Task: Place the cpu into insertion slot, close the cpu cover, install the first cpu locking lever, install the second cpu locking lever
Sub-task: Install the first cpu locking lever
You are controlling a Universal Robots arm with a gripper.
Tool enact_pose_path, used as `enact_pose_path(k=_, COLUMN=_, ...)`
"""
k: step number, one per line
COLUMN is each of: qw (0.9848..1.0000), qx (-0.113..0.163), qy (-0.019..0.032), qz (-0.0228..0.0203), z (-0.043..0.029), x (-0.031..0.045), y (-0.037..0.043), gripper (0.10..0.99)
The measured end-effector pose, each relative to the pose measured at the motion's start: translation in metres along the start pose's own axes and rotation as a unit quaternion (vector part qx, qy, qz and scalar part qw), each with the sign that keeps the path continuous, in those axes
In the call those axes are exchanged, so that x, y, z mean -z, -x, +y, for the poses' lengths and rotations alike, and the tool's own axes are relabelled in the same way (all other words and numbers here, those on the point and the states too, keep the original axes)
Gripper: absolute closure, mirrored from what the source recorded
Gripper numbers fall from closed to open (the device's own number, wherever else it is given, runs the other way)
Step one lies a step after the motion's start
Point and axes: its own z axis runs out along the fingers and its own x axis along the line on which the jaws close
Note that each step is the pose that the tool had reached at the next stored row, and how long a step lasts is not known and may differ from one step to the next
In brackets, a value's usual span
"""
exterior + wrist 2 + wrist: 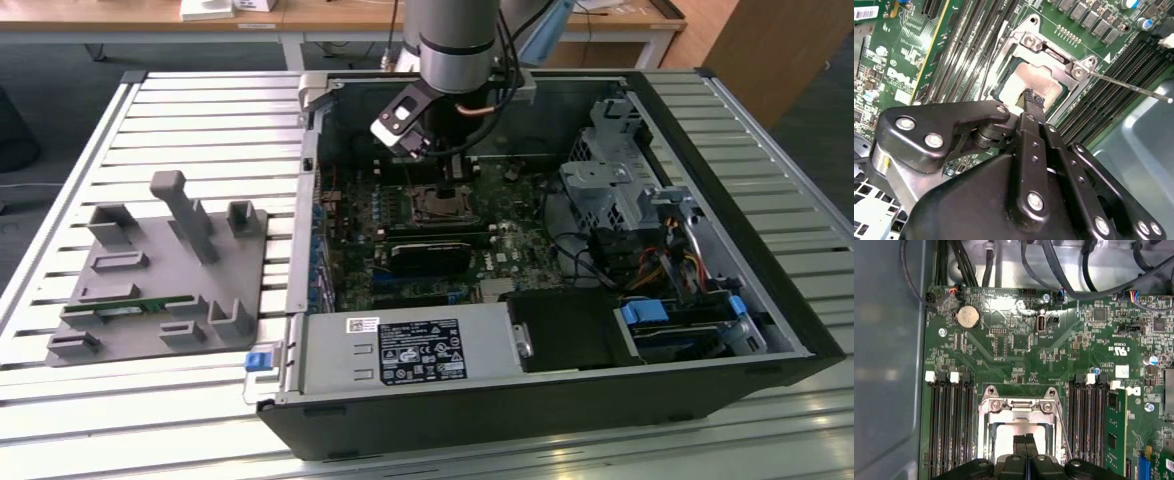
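Note:
My gripper (1034,98) reaches down into the open computer case (747,330), right over the insertion slot (442,205) on the green board. Its fingers are shut together, and I see nothing between them. Their tips sit at or just above the dull silver top of the cpu (1024,80), which lies in the slot. The cpu cover (1021,407) lies flat around the cpu (1004,432), whose top shows through its window. In the first wrist view the gripper (1025,441) is over the window. A thin metal locking lever (1130,86) sticks out sideways from the cover (1054,57).
Rows of black memory slots (949,425) flank the socket on both sides. A grey holder fixture (160,270) stands on the slatted table at the exterior view's left. The power supply (407,350), drive cage (614,190) and loose cables (1074,270) crowd the case.

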Motion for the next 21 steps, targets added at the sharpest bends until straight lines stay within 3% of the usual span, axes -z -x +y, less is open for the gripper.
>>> enact_pose_path(k=11, qw=1.0000, qx=0.000, qy=0.0000, qz=0.0000, z=0.0003, x=0.0067, y=0.0001, gripper=0.980)
enact_pose_path(k=21, qw=1.0000, qx=0.000, qy=0.0000, qz=0.0000, z=0.0009, x=0.0228, y=0.0004, gripper=0.980)
